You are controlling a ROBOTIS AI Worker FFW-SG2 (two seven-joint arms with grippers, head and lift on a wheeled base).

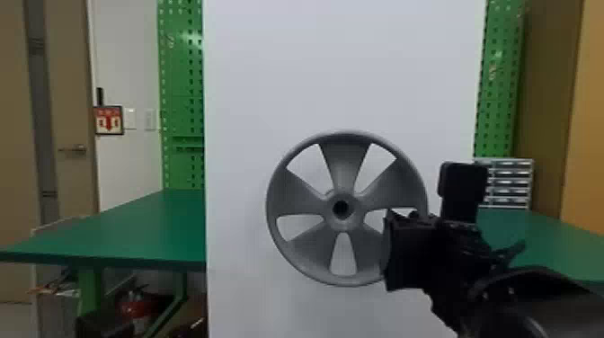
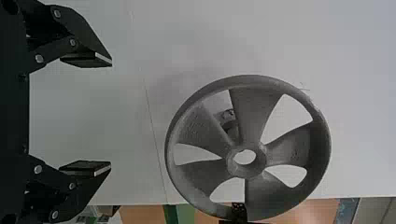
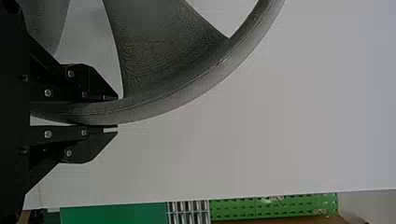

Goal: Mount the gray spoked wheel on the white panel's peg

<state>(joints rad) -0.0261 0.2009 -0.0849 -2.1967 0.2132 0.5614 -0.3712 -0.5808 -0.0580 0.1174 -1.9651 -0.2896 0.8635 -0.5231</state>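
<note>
The gray spoked wheel (image 1: 344,162) looks like matt plastic, its spokes roughened by fine ridges. The white panel (image 1: 341,67) is smooth with a faint sheen. The green tabletop (image 1: 135,229) looks smooth and matt to its front edge. The pegboard (image 1: 179,112) resembles painted metal, glossy where light catches. The right gripper (image 1: 390,249) is matt black.
</note>
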